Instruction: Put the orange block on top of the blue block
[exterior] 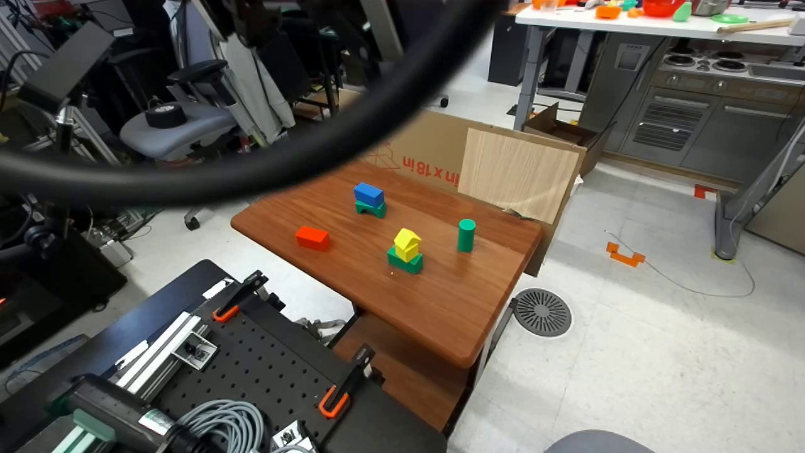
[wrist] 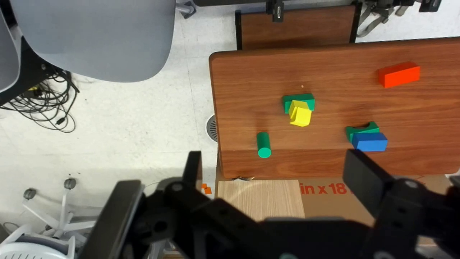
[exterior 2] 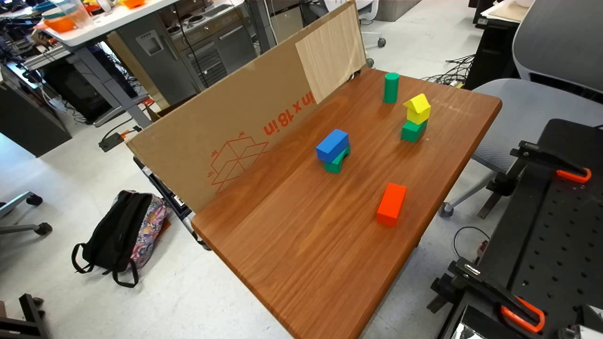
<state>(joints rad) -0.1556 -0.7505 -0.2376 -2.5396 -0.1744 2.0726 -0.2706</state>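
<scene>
- Black two-finger gripper (wrist: 274, 160): wide. Fingers (wrist: 366, 180) stand well apart at the bottom of the wrist view. Hangs well apart from the tabletop and the blocks.
- Orange-red rectangular block (wrist: 399, 75): lies flat on the brown wood-grain table (wrist: 251, 79), up and right of the gripper in the wrist view, out past the right-hand finger. Farthest block from the gripper there. Well apart from the blue one in both exterior views too.
- Blue rectangular block (wrist: 370, 142): shows just past the tip of that same finger. Sits on top of a green arch block (exterior 2: 334, 166), a bit askew on it.
- Green cylinder (wrist: 264, 142): upright on the table, straight ahead of the gap between the fingers.
- Yellow stack: ahead of the same gap, farther out than the cylinder in the wrist view. Yellow triangular block (exterior 2: 418, 102) on yellow rectangular block (exterior 2: 418, 115) on green rectangular block (exterior 2: 413, 132).
- Brown cardboard panel with red print (wrist: 334, 207): along the table edge, partly behind the fingers in the wrist view. Pale wood-grain sheet (wrist: 262, 198) against it shows between the fingers.
- Thick black curved tube (exterior: 251, 173): blurred, crosses the top of an exterior view. Can't tell where it sits relative to the gripper.
</scene>
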